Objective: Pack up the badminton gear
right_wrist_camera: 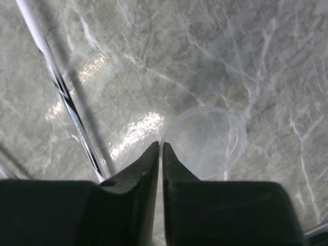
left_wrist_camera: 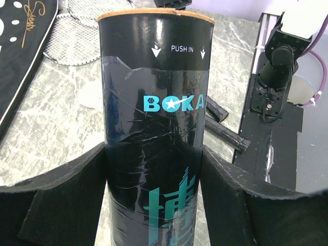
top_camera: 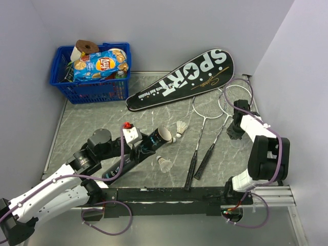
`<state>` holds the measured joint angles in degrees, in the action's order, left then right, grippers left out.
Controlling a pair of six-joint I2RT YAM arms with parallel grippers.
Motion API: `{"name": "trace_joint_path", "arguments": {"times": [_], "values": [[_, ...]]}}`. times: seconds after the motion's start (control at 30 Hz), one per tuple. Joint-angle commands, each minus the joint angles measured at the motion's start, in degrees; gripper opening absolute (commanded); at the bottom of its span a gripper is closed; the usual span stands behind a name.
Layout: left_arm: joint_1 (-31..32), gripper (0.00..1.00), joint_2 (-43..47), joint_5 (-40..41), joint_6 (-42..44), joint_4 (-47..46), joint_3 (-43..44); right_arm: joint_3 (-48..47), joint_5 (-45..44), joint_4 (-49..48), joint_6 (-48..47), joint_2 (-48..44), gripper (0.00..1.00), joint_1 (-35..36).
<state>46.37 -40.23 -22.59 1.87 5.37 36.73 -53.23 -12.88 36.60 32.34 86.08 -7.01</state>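
I hold the left hand (left_wrist_camera: 154, 154) clamped around the dark tube (left_wrist_camera: 154, 77), its open end pointing away from the palm to take the shuttlecocks (top_camera: 180, 127), while the right hand (right_wrist_camera: 160, 148), fingers nearly pressed together on nothing, hangs with a clear lid (right_wrist_camera: 207, 141) just beyond its tips.

Top view: bright, even overhead light. Shadows on the table (top_camera: 92, 123) soft and short, focus sharp throughout.
Left wrist view: tube (left_wrist_camera: 154, 102) sharp, its wrap showing pale sheen (creases catch it).
Right wrist view: white glare patches on the table top. Shaft (right_wrist_camera: 66, 97) blurred. Clear lid (right_wrist_camera: 205, 141) low in contrast, hard to make out.
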Motion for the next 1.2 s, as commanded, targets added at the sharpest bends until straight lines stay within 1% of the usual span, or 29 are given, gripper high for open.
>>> {"name": "trace_joint_path", "arguments": {"times": [0.0,0.03,0.13,0.27,0.33,0.4,0.53,0.57,0.6,0.63,0.67,0.77,0.8,0.87,0.9,1.17], "values": [[0.4,0.01,0.4,0.4,-0.6,-2.6,0.8,-2.0,-1.4,-2.0,0.4,1.8,0.25,-0.2],[0.4,0.01,0.2,0.6,-0.4,-2.5,0.9,-2.0,-1.2,-2.1,0.3,2.0,0.36,-0.2],[0.4,0.01,0.4,1.1,-0.1,-2.5,0.8,-2.2,-1.1,-1.8,-0.4,1.6,0.49,-0.2],[0.4,0.01,0.4,0.9,-0.1,-2.6,0.5,-3.5,0.1,-0.7,-1.5,-1.3,0.51,-0.1],[0.5,0.01,0.3,0.7,-0.1,-2.6,0.5,-4.6,1.6,-0.4,-2.9,-4.3,0.52,0.2],[0.4,0.01,0.2,0.1,0.0,-2.6,0.5,-5.5,5.5,-0.5,-4.5,-7.4,0.52,0.8],[0.5,0.01,-0.2,-0.4,0.0,-2.5,0.5,-7.7,12.7,-2.0,-7.5,-10.1,0.53,4.0],[0.5,0.01,-0.1,-0.5,0.0,-2.6,0.6,-7.9,14.4,-2.7,-8.2,-10.6,0.53,6.2],[0.5,0.01,-0.1,-0.6,0.1,-2.3,0.8,-8.5,15.6,-3.5,-9.0,-10.7,0.53,6.7],[0.5,0.01,-0.1,-0.4,0.2,-2.2,0.7,-10.7,15.7,-3.6,-10.4,-10.4,0.55,9.1],[0.5,0.01,-0.2,-0.4,0.3,-2.1,0.7,-12.3,15.9,-3.2,-11.3,-9.8,0.56,11.7],[0.5,0.01,-0.1,-0.3,0.5,-2.0,0.5,-19.2,18.7,-1.1,-13.8,-5.9,0.58,14.3],[0.5,0.01,-0.2,-0.5,0.5,-2.0,0.6,-20.6,22.9,-1.1,-14.3,-3.8,0.58,15.2],[0.4,0.01,-0.3,-0.9,0.6,-2.1,0.5,-23.9,27.3,-1.4,-16.2,-0.5,0.59,15.7],[0.5,0.01,-0.4,-0.8,0.5,-2.2,0.5,-25.6,31.4,-1.7,-17.2,0.7,0.60,16.3],[0.4,0.01,-0.9,-1.7,0.3,-2.6,0.4,-33.1,48.6,-2.3,-20.2,13.3,0.67,17.6]]}}
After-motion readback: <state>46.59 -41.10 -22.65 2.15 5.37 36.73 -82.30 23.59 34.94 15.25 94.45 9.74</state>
